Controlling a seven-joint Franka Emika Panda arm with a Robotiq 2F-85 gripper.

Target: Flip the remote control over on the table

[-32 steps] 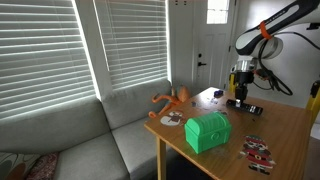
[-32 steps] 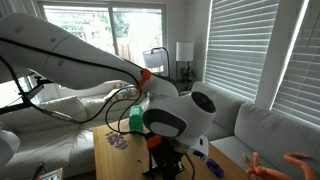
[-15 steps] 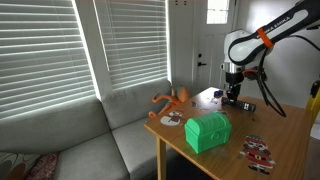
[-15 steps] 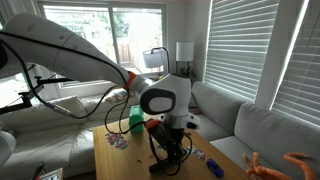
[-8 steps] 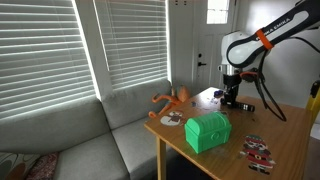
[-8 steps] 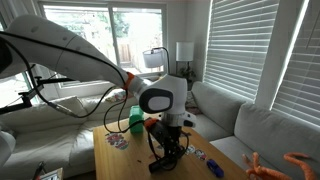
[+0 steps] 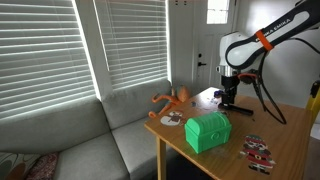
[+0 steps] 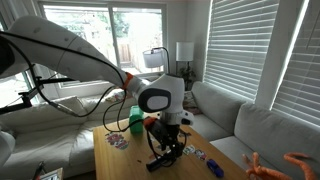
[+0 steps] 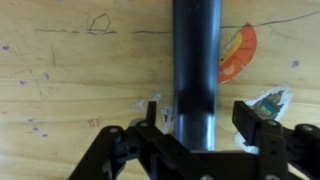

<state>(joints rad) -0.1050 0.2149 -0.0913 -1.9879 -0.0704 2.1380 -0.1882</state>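
Note:
The remote control [image 9: 196, 60] is a slim black bar lying lengthwise on the light-brown table [image 9: 70, 100], running from the top of the wrist view down between my fingers. My gripper [image 9: 198, 118] hangs straight over its near end, open, with a gap on each side between the fingers [image 9: 248, 118] and the remote. In an exterior view the remote [image 8: 160, 163] lies flat under the gripper [image 8: 168, 150]. In an exterior view the gripper [image 7: 232, 98] stands at the far end of the table [image 7: 285, 130] and hides only one end of the remote.
A green chest-shaped box [image 7: 208, 131] stands near the table's front corner, seen also as the green box [image 8: 136, 120]. An orange long-limbed toy [image 7: 172, 100] lies at the table edge by the grey sofa [image 7: 90, 140]. Colourful stickers [image 9: 238, 55] and small cards [image 7: 258, 150] lie on the tabletop.
The jaws have opened and let go of the remote, which now rests on the table. The gripper has stayed at about the same height and shifted a little.

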